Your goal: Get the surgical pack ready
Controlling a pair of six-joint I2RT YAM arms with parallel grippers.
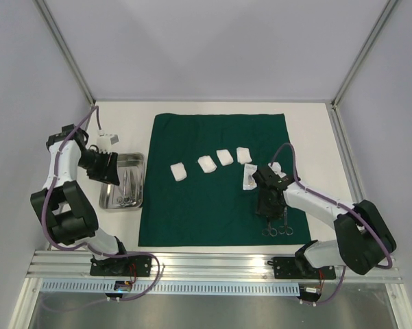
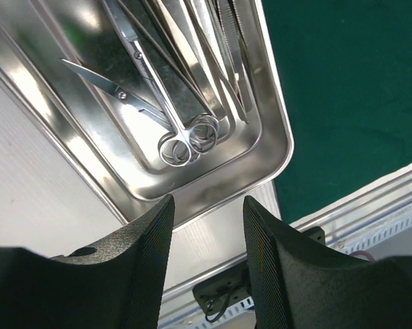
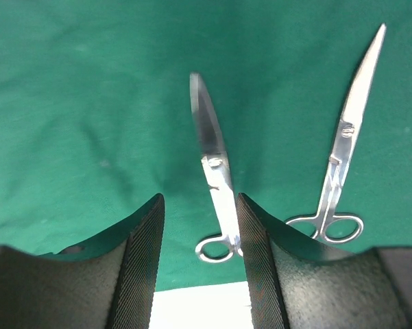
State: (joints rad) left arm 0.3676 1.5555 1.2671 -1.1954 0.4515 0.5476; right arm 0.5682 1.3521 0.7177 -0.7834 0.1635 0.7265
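The dark green drape (image 1: 212,205) lies spread in the middle of the table. Several white gauze pads (image 1: 207,163) sit in a row on it. Two metal scissors (image 1: 269,227) lie side by side near its front right edge. My right gripper (image 1: 268,214) hovers open just above them. In the right wrist view (image 3: 199,226) one pair (image 3: 216,171) lies between the fingers, close to the right finger, and the other (image 3: 343,157) lies outside. The steel tray (image 1: 104,199) stands left of the drape. My left gripper (image 1: 112,175) is open and empty over its rim (image 2: 274,137). Scissors (image 2: 151,89) and forceps (image 2: 233,55) lie inside.
One more white pad and a clear pouch lie on the drape just behind my right wrist. The aluminium rail (image 1: 212,264) runs along the table's near edge. Frame posts and white walls close the sides and back.
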